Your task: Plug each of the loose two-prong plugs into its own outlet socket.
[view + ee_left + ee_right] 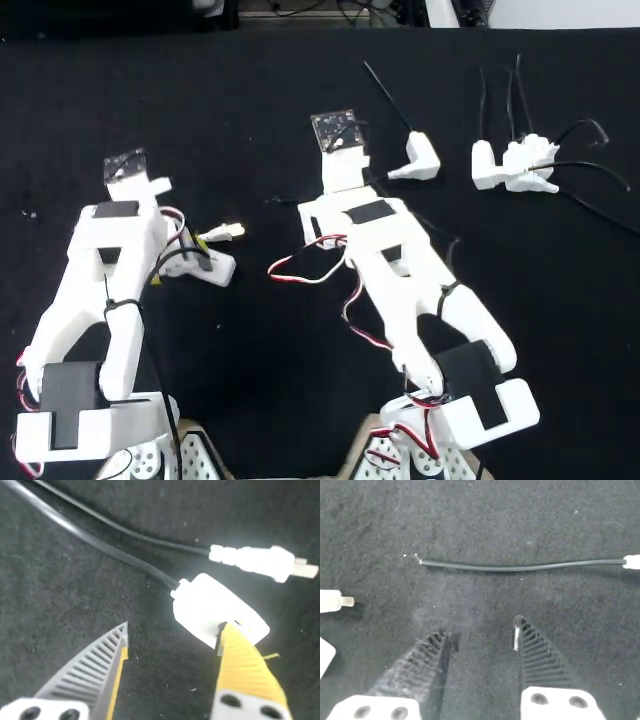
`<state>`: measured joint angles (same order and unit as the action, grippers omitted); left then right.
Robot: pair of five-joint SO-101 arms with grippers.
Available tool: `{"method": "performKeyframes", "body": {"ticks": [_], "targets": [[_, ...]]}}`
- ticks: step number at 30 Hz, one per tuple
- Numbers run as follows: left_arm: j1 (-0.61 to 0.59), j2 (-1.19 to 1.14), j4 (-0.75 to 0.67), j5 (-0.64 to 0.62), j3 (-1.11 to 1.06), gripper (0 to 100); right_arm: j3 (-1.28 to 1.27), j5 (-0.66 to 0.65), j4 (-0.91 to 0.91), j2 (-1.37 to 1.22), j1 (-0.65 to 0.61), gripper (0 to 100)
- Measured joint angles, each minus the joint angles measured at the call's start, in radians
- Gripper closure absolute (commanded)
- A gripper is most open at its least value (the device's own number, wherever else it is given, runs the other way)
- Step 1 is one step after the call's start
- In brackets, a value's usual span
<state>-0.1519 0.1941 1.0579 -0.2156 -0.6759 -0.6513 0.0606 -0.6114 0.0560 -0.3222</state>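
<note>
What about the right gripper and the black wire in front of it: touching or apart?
Apart. The right wrist view shows bare black cloth between the fingertips of the open right gripper and the black wire.

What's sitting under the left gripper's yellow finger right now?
One end of the white outlet socket, which lies on the black cloth. The yellow finger covers that end, so whether it touches or hovers cannot be told. The loose plug lies apart, beside the socket.

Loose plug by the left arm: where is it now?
In the high view, the loose plug lies left of centre, just beyond the white outlet socket.
</note>
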Motion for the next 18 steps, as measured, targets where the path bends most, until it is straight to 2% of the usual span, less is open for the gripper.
{"method": "performKeyframes", "body": {"ticks": [5,11,15,18], "targets": [[-0.003,0.032,-0.02,0.101,-0.051,71,0.0,0.0,0.0,0.0,0.0,82.5],[-0.005,0.051,-0.04,0.118,-0.101,74,0.0,0.0,0.015,0.0,0.0,82.5],[-0.023,0.052,0.005,0.126,-0.106,76,0.0,0.0,0.017,0.0,0.0,82.5],[-0.068,0.028,0.04,0.186,-0.149,77,0.0,0.0,0.017,0.0,0.0,82.5]]}}
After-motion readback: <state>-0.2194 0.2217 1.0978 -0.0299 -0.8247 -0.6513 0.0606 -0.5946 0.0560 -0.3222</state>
